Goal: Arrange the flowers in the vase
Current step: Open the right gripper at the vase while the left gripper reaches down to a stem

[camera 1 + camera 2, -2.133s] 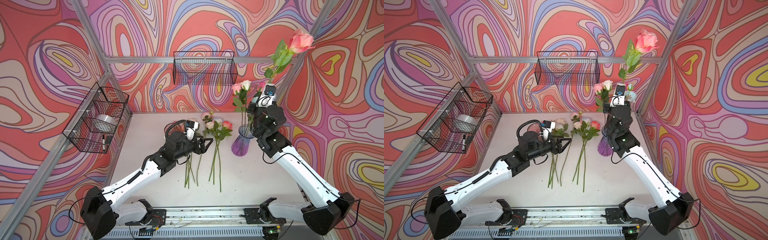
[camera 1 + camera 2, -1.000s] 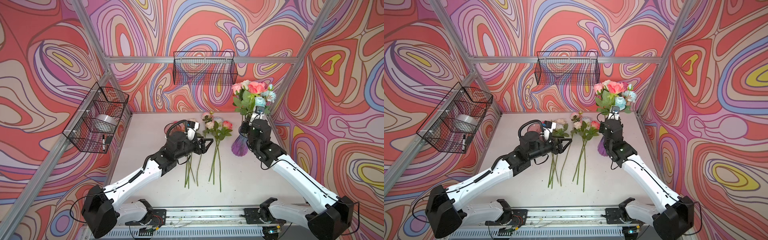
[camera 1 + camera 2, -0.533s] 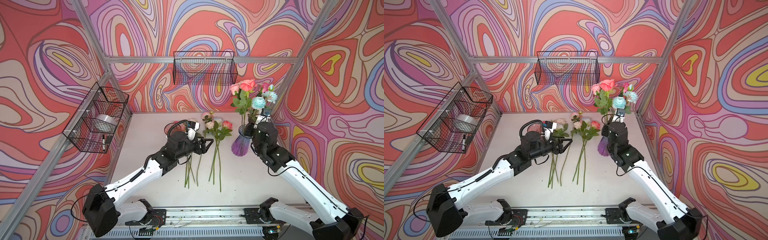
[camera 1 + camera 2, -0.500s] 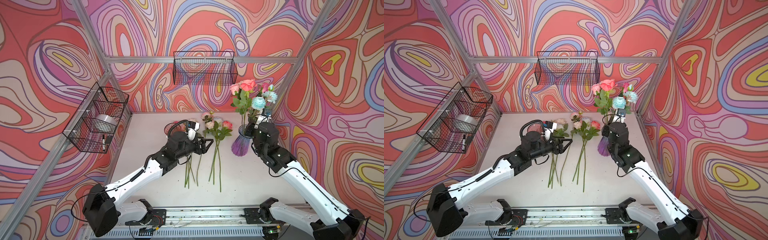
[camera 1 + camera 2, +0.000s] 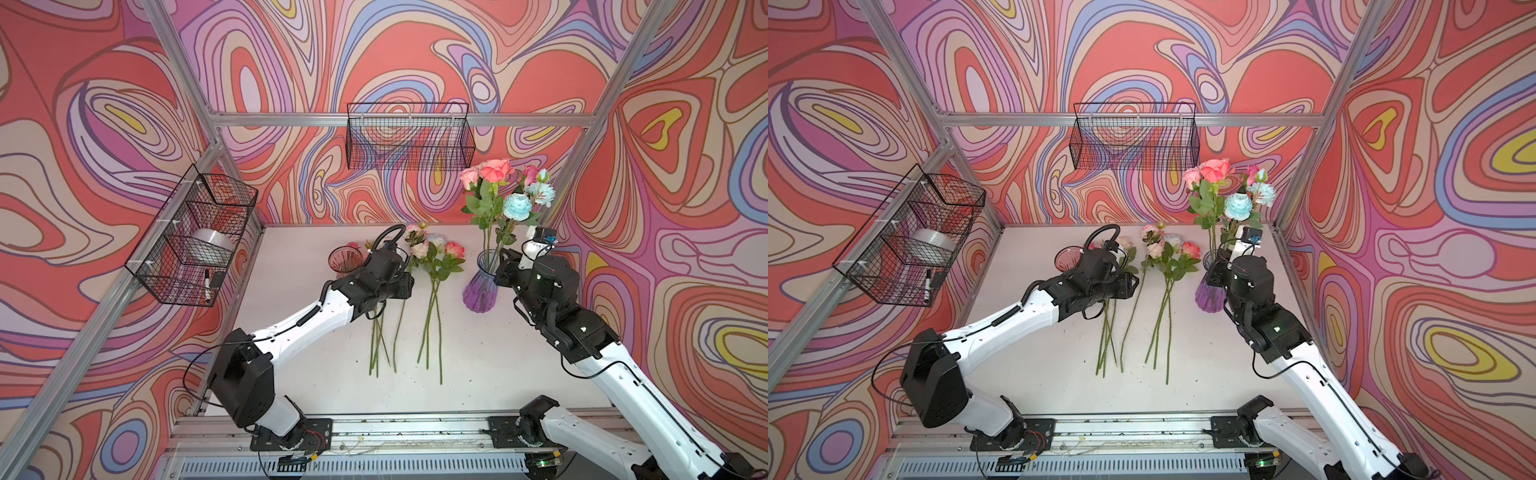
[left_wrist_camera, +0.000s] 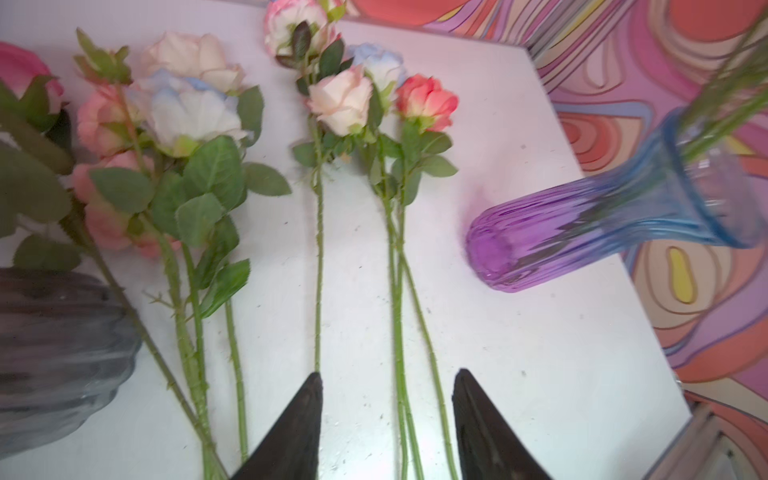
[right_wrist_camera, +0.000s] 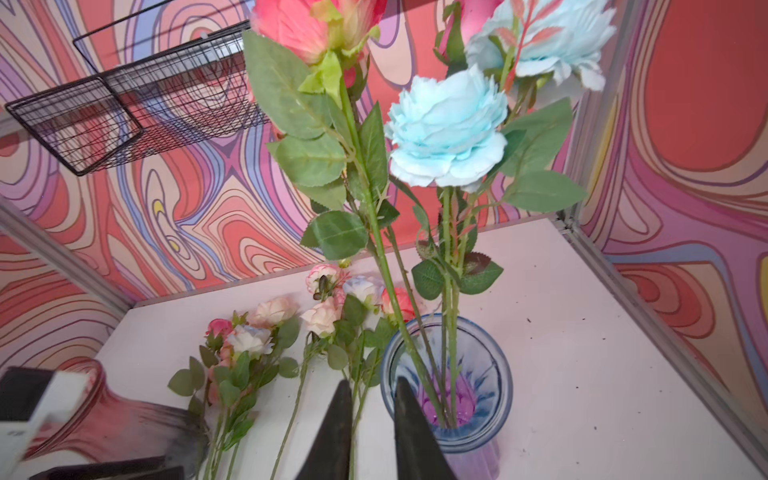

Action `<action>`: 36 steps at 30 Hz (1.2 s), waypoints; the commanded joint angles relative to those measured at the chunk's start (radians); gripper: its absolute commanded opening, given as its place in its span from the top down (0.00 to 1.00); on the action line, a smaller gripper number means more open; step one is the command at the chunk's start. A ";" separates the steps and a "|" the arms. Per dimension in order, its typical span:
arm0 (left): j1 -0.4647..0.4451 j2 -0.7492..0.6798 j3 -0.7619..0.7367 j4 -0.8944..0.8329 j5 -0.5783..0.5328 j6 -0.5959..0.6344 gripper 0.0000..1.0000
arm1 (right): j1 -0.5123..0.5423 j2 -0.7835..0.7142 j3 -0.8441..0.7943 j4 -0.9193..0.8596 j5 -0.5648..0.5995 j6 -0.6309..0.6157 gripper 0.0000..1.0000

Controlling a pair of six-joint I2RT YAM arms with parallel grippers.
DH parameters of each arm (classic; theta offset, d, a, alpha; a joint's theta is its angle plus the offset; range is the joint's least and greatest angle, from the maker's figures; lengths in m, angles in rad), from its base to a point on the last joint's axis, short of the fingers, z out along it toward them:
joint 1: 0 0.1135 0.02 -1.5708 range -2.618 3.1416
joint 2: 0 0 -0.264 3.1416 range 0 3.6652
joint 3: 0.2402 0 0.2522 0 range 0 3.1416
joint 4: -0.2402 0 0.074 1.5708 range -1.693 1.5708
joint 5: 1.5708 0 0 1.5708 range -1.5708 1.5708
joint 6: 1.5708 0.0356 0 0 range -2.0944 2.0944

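Setting: A white table (image 5: 498,357) was enclosed by swirl-patterned walls, and two robot arms were extended over it from the near edge.
Vase: A purple vase (image 5: 480,291) with a blue rim was stood upright at the far right of the table.
Arranged flowers (image 5: 494,183): Several stems with coral, pink and pale blue blooms were stood in the vase.
Loose flowers (image 5: 432,266): The rest were laid flat mid-table, left of the vase, with blooms far and stems near.
Pink vase (image 5: 345,259): A second vase was stood just left of the loose flowers.
Left gripper (image 6: 386,378): It was held low over the loose flowers with its fingers apart. The stems of the right-hand bunch were seen running between them, unclamped.
Right gripper (image 7: 370,386): It was held just beside the vase's rim, on its right. Its fingers were narrowly apart, with nothing between them.
Step in hand: This was judged to be the pick-up of the next stem by the left arm.
Next move: The fingers would need to be closed on a single thin stem. That stem would then have to be raised upright and put into a vase.
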 commanded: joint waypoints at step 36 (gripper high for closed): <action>0.006 0.524 0.291 -0.398 0.024 0.086 0.89 | 0.005 -0.048 -0.068 -0.018 -0.045 0.034 0.78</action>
